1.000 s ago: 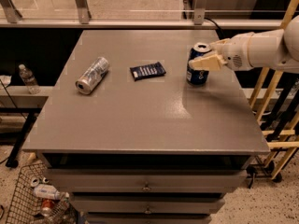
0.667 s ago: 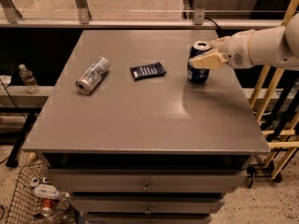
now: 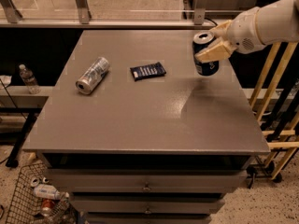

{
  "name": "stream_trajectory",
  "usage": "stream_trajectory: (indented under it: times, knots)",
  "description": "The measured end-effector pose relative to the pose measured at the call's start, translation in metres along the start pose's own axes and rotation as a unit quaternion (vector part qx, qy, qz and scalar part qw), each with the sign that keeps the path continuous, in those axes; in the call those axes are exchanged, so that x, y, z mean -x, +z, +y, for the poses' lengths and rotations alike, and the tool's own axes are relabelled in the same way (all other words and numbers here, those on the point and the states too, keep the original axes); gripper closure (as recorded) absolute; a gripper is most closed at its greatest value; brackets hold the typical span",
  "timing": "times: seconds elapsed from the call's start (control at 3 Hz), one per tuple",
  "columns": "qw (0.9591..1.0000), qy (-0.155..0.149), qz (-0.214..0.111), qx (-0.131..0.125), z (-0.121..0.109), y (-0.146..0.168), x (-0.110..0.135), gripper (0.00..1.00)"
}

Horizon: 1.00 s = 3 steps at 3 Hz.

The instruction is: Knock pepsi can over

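The pepsi can [image 3: 202,64], dark blue with a silver top rim, is upright near the table's far right edge. My gripper [image 3: 216,42] comes in from the right on a white arm [image 3: 266,22]. It is shut on the can's upper part, with one beige finger [image 3: 211,51] across the can's front right side and the other behind its rim. The can's base is off the table.
A slim silver can [image 3: 92,74] lies on its side at the left of the grey table [image 3: 140,125]. A flat dark snack wrapper [image 3: 147,71] lies in the middle. Wooden rails [image 3: 271,78] stand past the right edge. A wire basket [image 3: 37,199] is on the floor.
The pepsi can and my gripper have moved together a little upward. The can is still upright. The silver can and wrapper have not moved.
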State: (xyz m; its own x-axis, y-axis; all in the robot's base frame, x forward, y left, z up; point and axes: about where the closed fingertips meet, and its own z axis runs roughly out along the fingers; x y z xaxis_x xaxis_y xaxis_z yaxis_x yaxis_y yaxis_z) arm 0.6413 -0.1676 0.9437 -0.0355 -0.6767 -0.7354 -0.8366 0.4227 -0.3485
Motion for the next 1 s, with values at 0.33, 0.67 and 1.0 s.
stream_trajectory:
  times: [0.33, 0.67, 1.0]
  knots:
    - [0.9943, -0.081, 0.046, 0.053, 0.013, -0.006, 0.005, 1.0]
    - [0.9754, -0.153, 0.088, 0.131, 0.035, 0.002, 0.003, 1.0]
    - [0.9443, -0.205, 0.127, 0.224, 0.066, 0.014, -0.004, 1.0]
